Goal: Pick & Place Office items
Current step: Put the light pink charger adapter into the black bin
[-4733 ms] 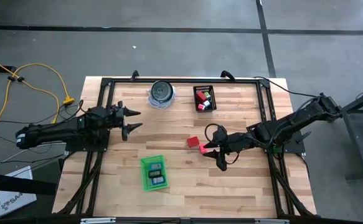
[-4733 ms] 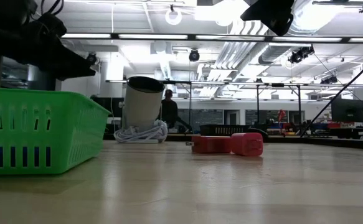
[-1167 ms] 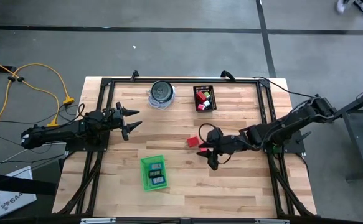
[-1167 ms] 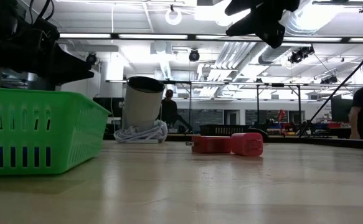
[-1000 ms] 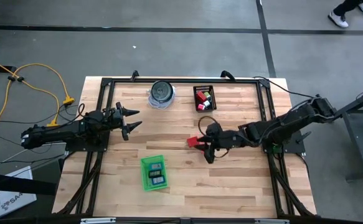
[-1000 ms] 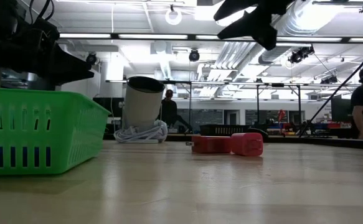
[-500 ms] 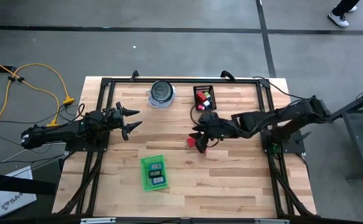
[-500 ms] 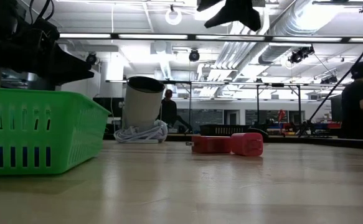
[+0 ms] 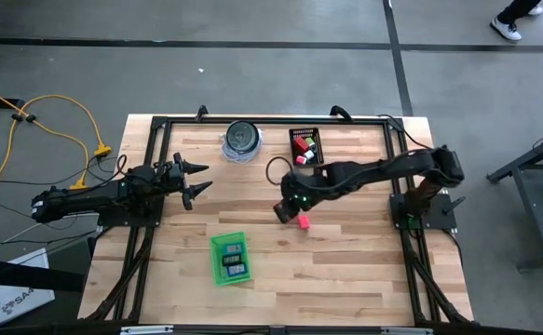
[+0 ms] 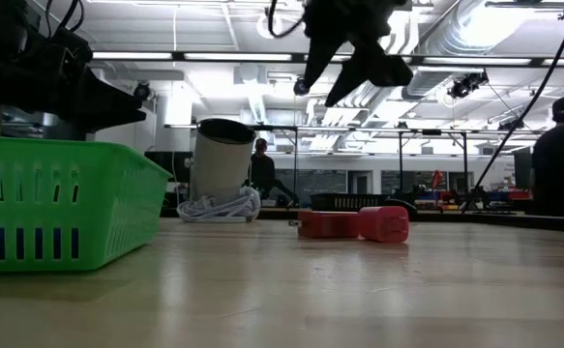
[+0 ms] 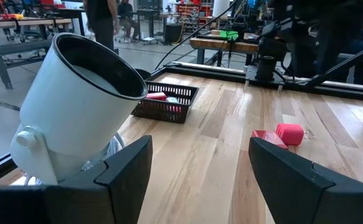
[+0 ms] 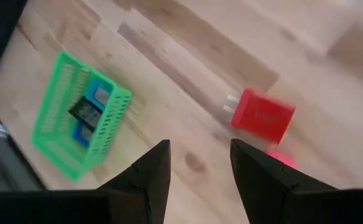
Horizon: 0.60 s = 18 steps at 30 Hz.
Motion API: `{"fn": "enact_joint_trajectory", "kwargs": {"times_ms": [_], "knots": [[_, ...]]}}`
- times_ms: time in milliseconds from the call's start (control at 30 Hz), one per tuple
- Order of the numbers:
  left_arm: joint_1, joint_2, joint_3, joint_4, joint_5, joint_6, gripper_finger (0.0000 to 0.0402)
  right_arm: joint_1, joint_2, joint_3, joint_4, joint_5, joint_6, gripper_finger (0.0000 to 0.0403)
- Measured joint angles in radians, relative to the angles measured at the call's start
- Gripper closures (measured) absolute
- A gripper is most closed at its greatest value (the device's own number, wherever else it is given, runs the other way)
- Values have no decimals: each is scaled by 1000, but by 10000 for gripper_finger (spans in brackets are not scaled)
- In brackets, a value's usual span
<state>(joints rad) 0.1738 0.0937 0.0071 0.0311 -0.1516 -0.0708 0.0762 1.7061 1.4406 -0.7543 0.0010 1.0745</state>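
Two small rigid plastic pieces, a red block and a pink one, lie on the wooden table just below the empty, parted right gripper, probably light and best pinched across flat sides.

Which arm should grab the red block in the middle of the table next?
Right. Its tool hangs open just above the red block, while the left tool waits open near the table's left side, well away.
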Motion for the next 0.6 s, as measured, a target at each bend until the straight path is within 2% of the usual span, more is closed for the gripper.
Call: {"fn": "enact_joint_trajectory", "kwargs": {"times_ms": [133, 433, 600], "knots": [[0, 0, 0, 0, 0, 0, 143, 2, 0, 9, 4, 18, 92, 250], [0, 0, 0, 0, 0, 0, 143, 135, 0, 29, -94, 141, 341, 250], [0, 0, 0, 0, 0, 0, 143, 173, 16, 29, -127, 155, 451, 250]]}}
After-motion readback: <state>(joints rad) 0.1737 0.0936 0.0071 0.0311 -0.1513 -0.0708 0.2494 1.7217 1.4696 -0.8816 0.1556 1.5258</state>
